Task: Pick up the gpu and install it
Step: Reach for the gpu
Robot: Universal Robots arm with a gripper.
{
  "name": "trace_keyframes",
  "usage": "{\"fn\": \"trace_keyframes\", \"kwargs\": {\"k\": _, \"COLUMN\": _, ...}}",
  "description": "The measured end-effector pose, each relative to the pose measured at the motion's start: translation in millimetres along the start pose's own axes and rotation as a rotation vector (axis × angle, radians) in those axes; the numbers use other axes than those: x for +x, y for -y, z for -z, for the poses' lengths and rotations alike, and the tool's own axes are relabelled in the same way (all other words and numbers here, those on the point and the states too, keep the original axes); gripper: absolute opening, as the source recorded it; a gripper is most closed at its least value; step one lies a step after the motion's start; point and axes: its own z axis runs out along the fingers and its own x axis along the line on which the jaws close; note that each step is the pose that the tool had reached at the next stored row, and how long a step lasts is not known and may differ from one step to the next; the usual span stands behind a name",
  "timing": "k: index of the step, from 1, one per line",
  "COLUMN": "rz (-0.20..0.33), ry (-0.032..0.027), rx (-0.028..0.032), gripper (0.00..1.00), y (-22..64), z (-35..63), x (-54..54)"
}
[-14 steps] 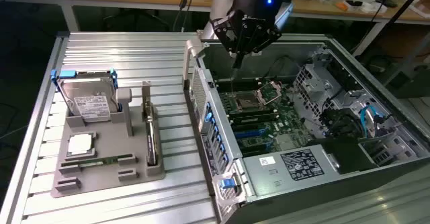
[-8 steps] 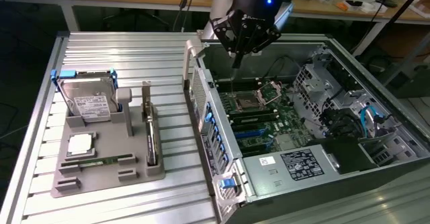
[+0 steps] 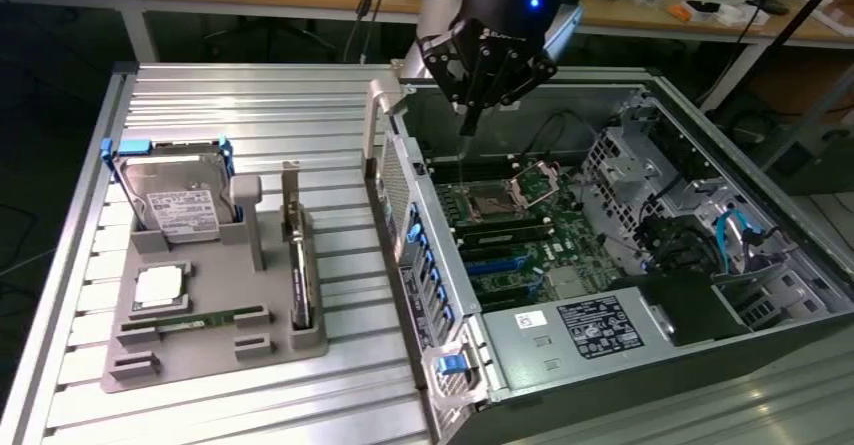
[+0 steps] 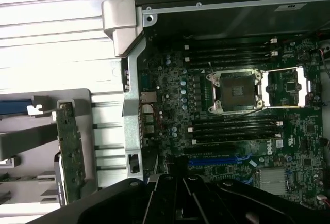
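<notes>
Grey holder keeps the gpu upright in a slot.

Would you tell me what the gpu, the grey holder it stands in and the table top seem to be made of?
The gpu: a printed circuit board, green with small components in the wrist view, plus a pale matte metal bracket. The grey holder: probably plastic, given its uniform dull grey and blocky slots. The table top: likely aluminium, with ribbed silvery slats and a bright sheen.

Both views look down on the motherboard, the wrist nearer.
</notes>
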Motion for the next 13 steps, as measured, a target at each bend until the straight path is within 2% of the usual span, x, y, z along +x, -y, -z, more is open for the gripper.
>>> {"fn": "trace_keyframes", "kwargs": {"k": 13, "rz": -0.001, "ry": -0.0177, "rx": 0.0013, "gripper": 0.11, "y": 0.1, "z": -0.4, "x": 0.7}}
